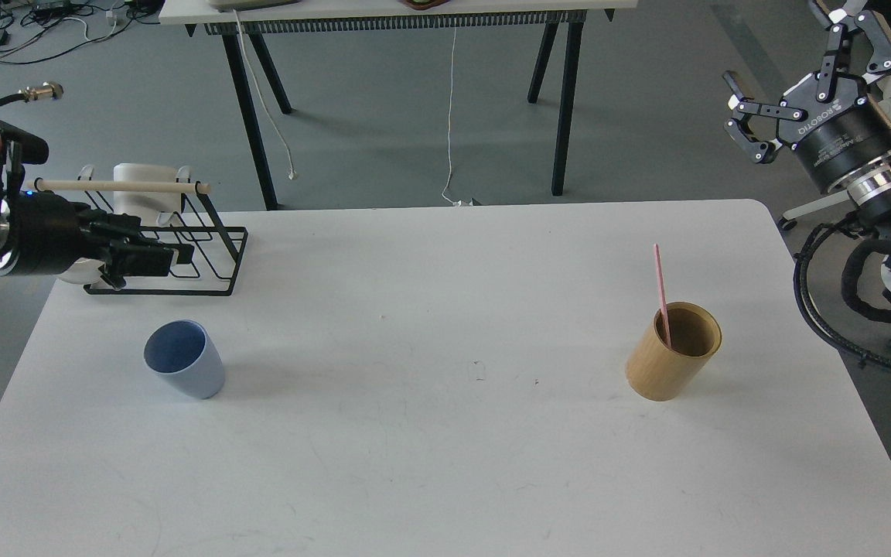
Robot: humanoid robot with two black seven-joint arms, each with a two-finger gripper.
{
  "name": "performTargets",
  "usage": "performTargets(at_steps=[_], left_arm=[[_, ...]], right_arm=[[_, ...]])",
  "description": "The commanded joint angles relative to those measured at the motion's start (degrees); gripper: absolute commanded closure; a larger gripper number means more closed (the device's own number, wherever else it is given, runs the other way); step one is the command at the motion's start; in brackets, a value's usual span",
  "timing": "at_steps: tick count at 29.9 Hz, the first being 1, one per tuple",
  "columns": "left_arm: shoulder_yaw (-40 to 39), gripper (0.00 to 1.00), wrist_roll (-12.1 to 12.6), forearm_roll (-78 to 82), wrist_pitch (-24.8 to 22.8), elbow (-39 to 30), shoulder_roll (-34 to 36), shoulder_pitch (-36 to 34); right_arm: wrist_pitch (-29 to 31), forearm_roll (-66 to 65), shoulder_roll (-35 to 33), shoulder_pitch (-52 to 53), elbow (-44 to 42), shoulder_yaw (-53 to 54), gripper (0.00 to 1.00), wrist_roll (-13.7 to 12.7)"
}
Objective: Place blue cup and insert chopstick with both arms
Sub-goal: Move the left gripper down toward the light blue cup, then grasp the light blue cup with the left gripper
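Our left gripper (pixel 153 259) hovers by the wire rack (pixel 182 255), too dark to read; the blue cup (pixel 185 370) stands free below. The pink chopstick (pixel 660 294) leans in the wooden cylinder (pixel 674 352); our right gripper (pixel 793 97), spread empty, is well clear of it.

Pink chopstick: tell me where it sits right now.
In the head view, the pink chopstick stands inside the tan wooden cylinder on the right side of the white table, leaning left, far from the blue cup.
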Motion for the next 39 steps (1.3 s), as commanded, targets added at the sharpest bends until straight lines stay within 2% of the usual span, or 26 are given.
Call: performTargets(at_steps=[1,20,28,32,35,36,39], left_arm=[[0.04,0.01,0.01,0.91,-0.01,1.28,-0.52,4.25],[0.13,0.03,0.01,0.99,-0.01,10.43,-7.29,9.00],[0.30,0.12,0.01,0.99,-0.01,10.43,-7.20,10.32],[0.30,0.23,0.01,0.64,-0.01,10.43,-7.55,10.32],[0.39,0.45,0.01,0.64,1.88,10.43,-7.55,10.32],[0.39,0.49,0.01,0.64,2.84,10.43,-7.55,10.41],[0.48,0.53,0.01,0.64,4.08,10.43,-7.47,10.41]], right_arm=[[0.00,0.00,0.00,0.12,0.00,0.00,0.01,0.00],[0.00,0.00,-0.79,-0.05,0.09,0.18,0.01,0.00],[0.00,0.00,-0.79,-0.14,0.18,0.18,0.01,0.00],[0.00,0.00,-0.79,-0.23,0.26,0.18,0.01,0.00],[0.00,0.00,-0.79,-0.67,0.35,0.18,0.01,0.00],[0.00,0.00,-0.88,-0.84,0.35,0.26,0.01,0.00],[0.00,0.00,-0.88,-1.02,0.35,0.27,0.01,0.00]])
